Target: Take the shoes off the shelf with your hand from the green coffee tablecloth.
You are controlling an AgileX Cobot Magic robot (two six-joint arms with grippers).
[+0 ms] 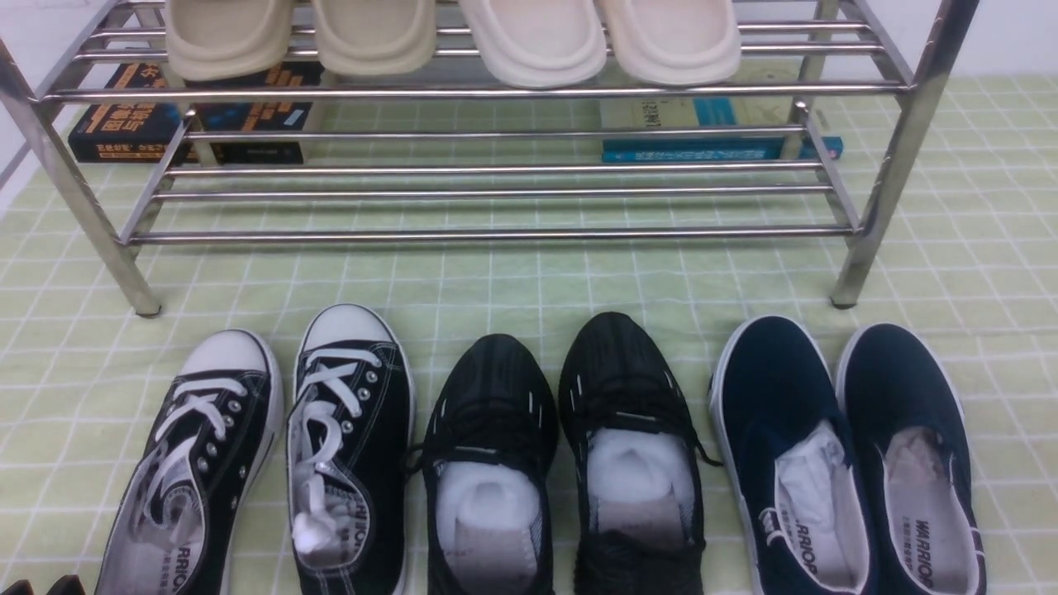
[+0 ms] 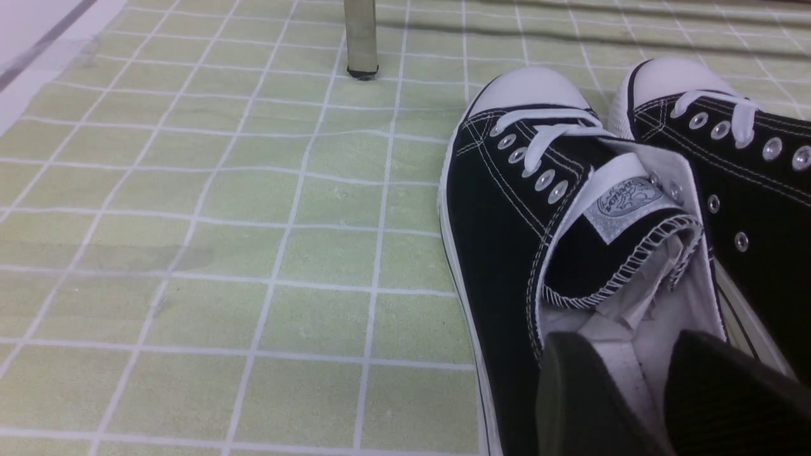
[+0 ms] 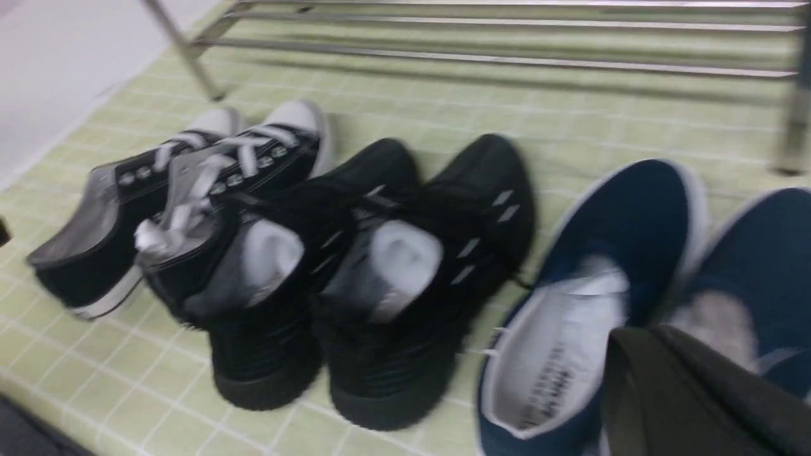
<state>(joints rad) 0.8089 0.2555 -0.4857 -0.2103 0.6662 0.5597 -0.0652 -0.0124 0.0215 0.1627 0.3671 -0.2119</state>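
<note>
The shoes, a navy-blue slip-on pair (image 1: 826,372) with white soles and paper stuffing, stand on the green coffee tablecloth (image 1: 579,281) at the right, in front of the shelf (image 1: 496,235). In the blurred right wrist view my right gripper (image 3: 646,345) hovers over the gap between the two navy shoes (image 3: 633,209), fingers pressed together with nothing in them. It is outside the front view. My left gripper (image 2: 640,386) is open, its fingers (image 2: 583,399) over the mouth of a black lace-up sneaker (image 2: 507,209). Its tips (image 1: 40,587) peek in at the bottom left.
Black lace-up sneakers (image 1: 273,446) and all-black mesh trainers (image 1: 562,438) stand in a row left of the navy pair. Beige and white slippers (image 1: 455,37) lie on the shelf's upper tier. Books (image 1: 190,116) lie behind the lower bars. A shelf leg (image 2: 361,38) stands ahead of the left gripper.
</note>
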